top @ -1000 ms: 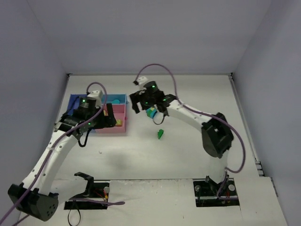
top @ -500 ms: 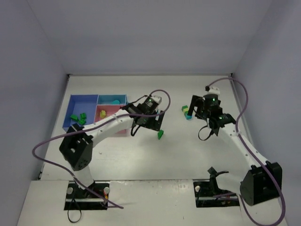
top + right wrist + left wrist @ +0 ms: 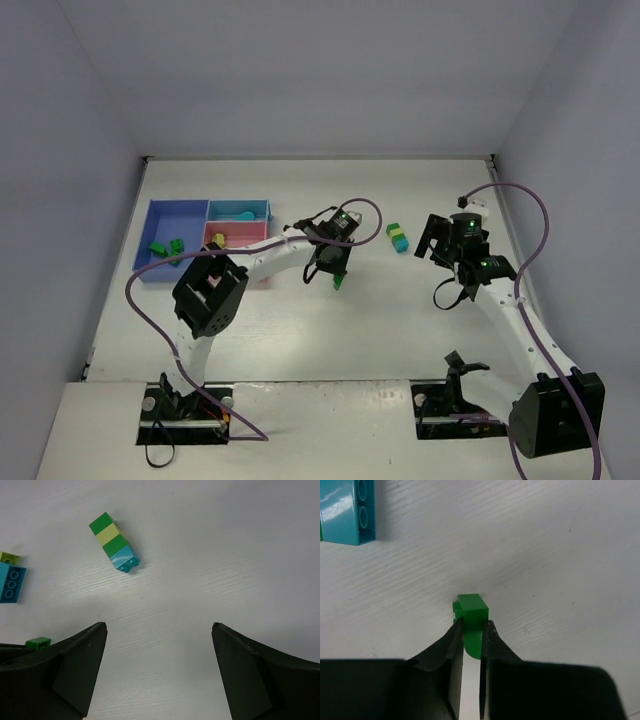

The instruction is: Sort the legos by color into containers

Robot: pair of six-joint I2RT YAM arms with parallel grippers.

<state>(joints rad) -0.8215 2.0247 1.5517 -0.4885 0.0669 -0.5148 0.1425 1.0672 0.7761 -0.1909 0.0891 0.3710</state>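
Observation:
A small dark green lego (image 3: 471, 611) lies on the white table, and my left gripper (image 3: 471, 626) is shut on it, one finger on each side. From above, this lego (image 3: 340, 284) sits under the left gripper (image 3: 338, 272) at the table's middle. A stack of green, yellow-green and teal legos (image 3: 114, 541) (image 3: 397, 237) lies ahead of my right gripper (image 3: 157, 625), which is open with nothing in it. The joined containers are at the left: blue tray (image 3: 160, 215), pink tray (image 3: 250, 240), light-blue tray (image 3: 262, 209).
A teal brick (image 3: 347, 510) lies near the left gripper and also shows in the right wrist view as a teal brick (image 3: 10, 582). Green legos (image 3: 166, 246) lie in the blue tray, a yellow one (image 3: 218, 240) in the pink, a teal one (image 3: 245, 214) in the light-blue.
My left arm swung from the trays to the green lego at mid-table and closed on it. My right arm drew back to the right, leaving the stack on the table.

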